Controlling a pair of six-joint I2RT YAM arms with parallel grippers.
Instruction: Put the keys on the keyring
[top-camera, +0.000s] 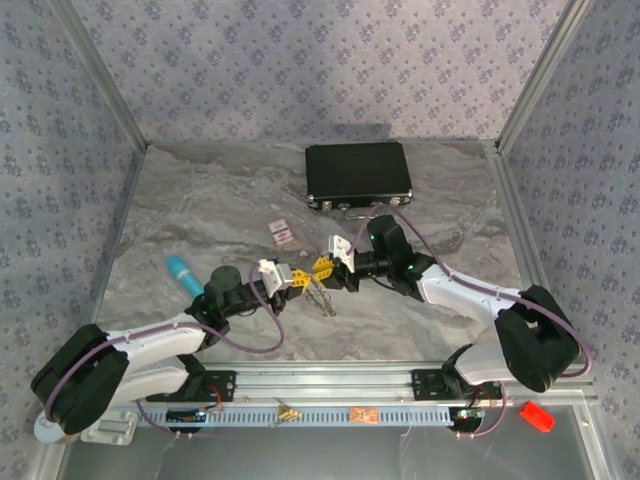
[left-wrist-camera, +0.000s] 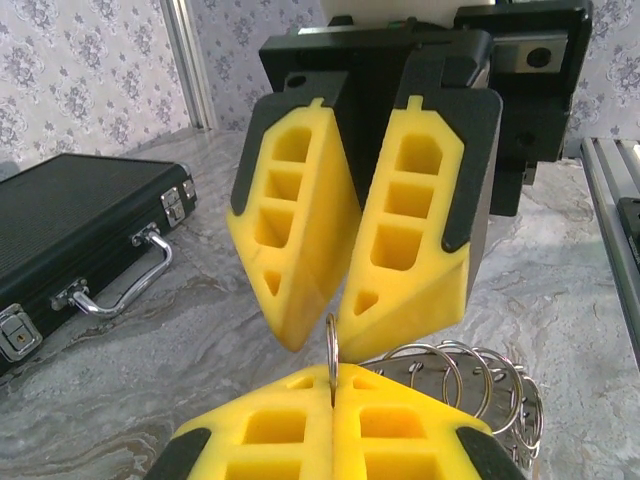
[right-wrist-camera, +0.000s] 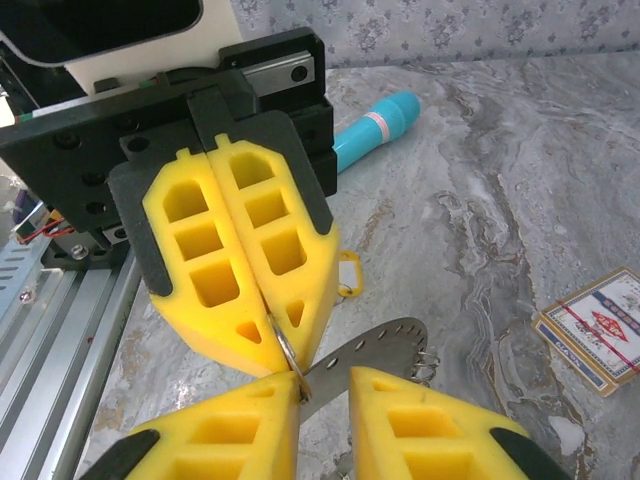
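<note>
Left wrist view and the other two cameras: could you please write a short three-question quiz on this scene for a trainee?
1. True or false: the left tool is shut on the keyring.
2. In the top view, the case at the back is: A red; B black; C white.
3. Short answer: which tool has its fingers standing apart?
Key: 1 true. 2 B. 3 the right tool.

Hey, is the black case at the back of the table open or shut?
Shut. The black case lies flat, lid down on its base with no gap along the front, and its latches sit flush.
</note>
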